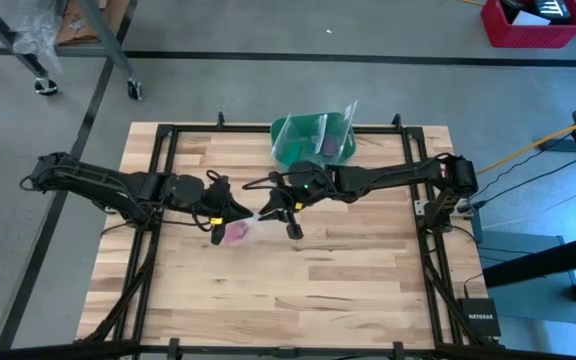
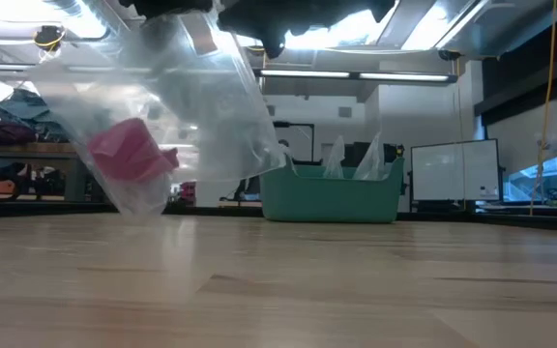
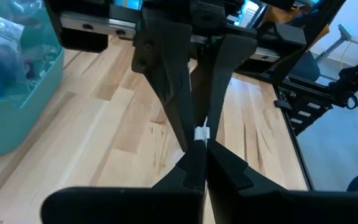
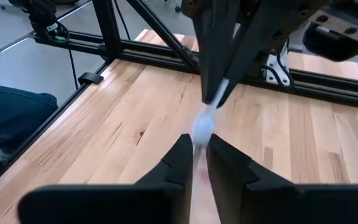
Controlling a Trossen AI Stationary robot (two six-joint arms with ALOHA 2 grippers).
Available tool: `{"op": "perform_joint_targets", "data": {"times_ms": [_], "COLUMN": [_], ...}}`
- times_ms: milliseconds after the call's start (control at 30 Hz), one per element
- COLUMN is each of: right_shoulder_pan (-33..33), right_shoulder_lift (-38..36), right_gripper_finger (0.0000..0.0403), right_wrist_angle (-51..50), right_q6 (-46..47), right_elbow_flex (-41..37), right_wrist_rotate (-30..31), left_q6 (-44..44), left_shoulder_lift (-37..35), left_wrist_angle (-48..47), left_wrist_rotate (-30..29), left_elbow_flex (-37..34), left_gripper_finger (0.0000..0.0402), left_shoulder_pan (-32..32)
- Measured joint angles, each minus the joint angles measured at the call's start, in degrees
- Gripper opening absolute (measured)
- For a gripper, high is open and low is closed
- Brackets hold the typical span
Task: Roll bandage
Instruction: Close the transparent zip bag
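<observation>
A clear plastic bag (image 2: 196, 106) hangs between my two grippers above the middle of the table. The bandage (image 2: 129, 150) is a small pink roll lying in the bag's lower corner; from above it shows as the pink bandage (image 1: 235, 233) inside the bag (image 1: 248, 226). My left gripper (image 1: 249, 214) comes from the table's left and my right gripper (image 1: 266, 212) from the right. Their fingertips meet nose to nose, the left shut on the bag's upper edge, the right still slightly open around it. My left gripper pinches the bag's upper edge (image 3: 202, 133) between its two fingers, at their free ends, coming from the table's left and slanting a little downward. The bag hangs below, clear of the table. My right gripper has its fingertips slightly open around the same upper edge (image 4: 202, 129), from the table's right, slanting slightly down, right against the left gripper's tips. The bag hangs slack beneath the fingers with the roll in its bottom.
A green plastic bowl (image 1: 313, 140) with more clear bags in it stands at the table's far edge, behind the grippers; it also shows as the bowl (image 2: 332, 193) in the low view. A black frame (image 1: 158, 180) runs round the wooden table top. Bare wood lies toward the near edge.
</observation>
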Motion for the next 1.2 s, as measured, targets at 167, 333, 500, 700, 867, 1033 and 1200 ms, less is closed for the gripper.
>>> {"op": "perform_joint_targets", "data": {"times_ms": [167, 333, 500, 700, 867, 1033, 1200], "right_shoulder_pan": [0.0, 0.0, 0.0, 0.0, 0.0, 0.0, 0.0], "right_shoulder_lift": [0.0, 0.0, 0.1, 0.1, 0.1, 0.1, 0.1], "right_gripper_finger": [0.0024, 0.0004, 0.0029, 0.0108, 0.0157, 0.0169, 0.0170], "right_wrist_angle": [-2.2, -1.3, 2.9, 3.9, 4.4, 4.5, 4.7], "right_q6": [0.1, -0.1, -1.9, -1.9, -1.5, -0.1, -0.1], "right_elbow_flex": [0.0, 0.0, -0.1, -0.1, -0.1, -0.1, -0.1], "right_wrist_rotate": [0.0, 1.6, 2.2, 1.9, -2.0, -2.5, -2.5], "left_q6": [0.0, 0.0, -0.1, 0.4, 0.4, 0.4, 0.4], "left_shoulder_lift": [-0.1, -0.6, -0.8, -0.7, -0.7, -0.7, -0.7], "left_wrist_angle": [-0.2, -0.3, 0.2, -0.3, -0.6, -0.5, -0.4], "left_wrist_rotate": [0.0, 0.0, 0.4, 0.4, 0.4, 0.4, 0.4], "left_elbow_flex": [0.0, 0.0, 0.1, 0.1, 0.1, 0.1, 0.1], "left_gripper_finger": [0.0000, 0.0000, 0.0000, 0.0000, 0.0000, 0.0000, 0.0000], "left_shoulder_pan": [0.0, 0.0, -0.1, -0.1, -0.1, -0.1, -0.1]}}
